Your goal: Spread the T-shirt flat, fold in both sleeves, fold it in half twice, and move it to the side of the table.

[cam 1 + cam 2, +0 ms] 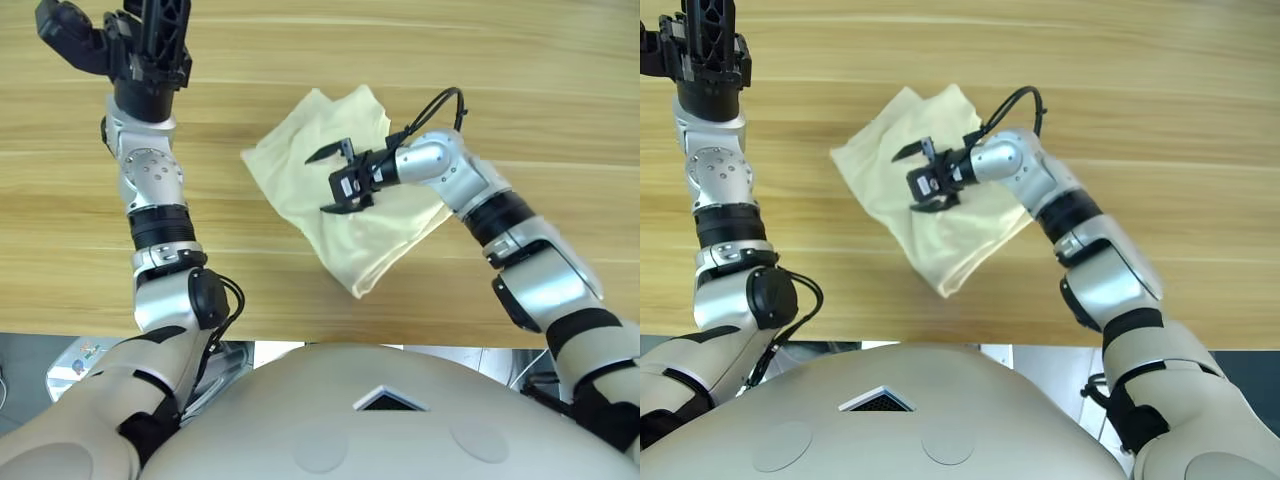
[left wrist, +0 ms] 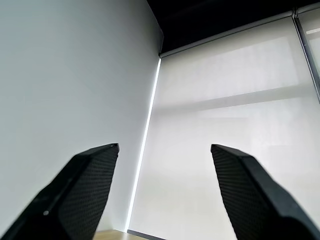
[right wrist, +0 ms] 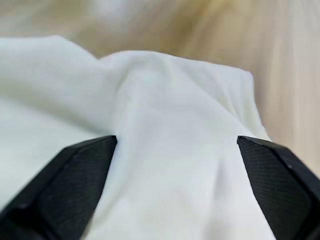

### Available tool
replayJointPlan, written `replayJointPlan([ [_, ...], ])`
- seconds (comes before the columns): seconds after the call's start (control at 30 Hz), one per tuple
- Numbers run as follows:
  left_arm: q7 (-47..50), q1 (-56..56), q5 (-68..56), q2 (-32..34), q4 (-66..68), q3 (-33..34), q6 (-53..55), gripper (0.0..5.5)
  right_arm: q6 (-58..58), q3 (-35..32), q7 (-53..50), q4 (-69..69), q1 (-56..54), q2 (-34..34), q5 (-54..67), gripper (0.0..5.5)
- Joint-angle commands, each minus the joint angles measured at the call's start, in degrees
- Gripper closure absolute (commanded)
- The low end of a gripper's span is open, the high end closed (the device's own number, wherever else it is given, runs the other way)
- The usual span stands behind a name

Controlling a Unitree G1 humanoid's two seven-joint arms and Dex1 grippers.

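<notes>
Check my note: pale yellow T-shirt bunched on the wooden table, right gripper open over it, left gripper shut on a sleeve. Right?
Not quite. The left gripper is open and holds nothing, raised away from the T-shirt, as the left wrist view shows. The rest stands.

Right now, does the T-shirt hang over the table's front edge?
No, the T-shirt lies wholly on the table, with bare wood between its nearest corner and the front edge.

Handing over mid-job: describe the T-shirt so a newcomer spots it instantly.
On the wooden table, look near its middle, under the open right gripper. The T-shirt is the pale yellow, rumpled cloth lying there, the only soft thing on the wood.
</notes>
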Motion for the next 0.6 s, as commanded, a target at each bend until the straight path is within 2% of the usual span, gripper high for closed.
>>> replayJointPlan([
  [0.03, 0.1, 0.2, 0.7, -0.2, -0.5, -0.5, -0.4, 2.05, 5.3, -2.7, -15.1, 13.6, -4.4, 2.9, -5.0, 1.03],
  [0.17, 0.5, 0.3, 0.8, -0.6, -0.8, -0.5, -0.4, 2.05, 10.1, -8.3, -28.2, 21.2, -7.2, 4.3, -3.8, 1.03],
  [0.3, 0.5, 0.5, 1.0, -0.7, -0.8, -0.5, -0.5, 2.05, 14.9, -13.2, -37.1, 24.3, -8.4, 3.6, -3.1, 1.03],
  [0.5, 0.6, 0.9, 1.3, -0.8, -1.4, -0.6, -0.7, 2.05, 16.1, -13.7, -38.3, 19.9, -4.4, 2.3, -5.3, 1.03],
  [0.6, 0.5, 1.4, 1.5, -0.9, -1.9, -0.8, -0.9, 2.05, 17.5, -14.1, -35.8, 7.8, 1.7, 0.7, -5.2, 1.03],
])
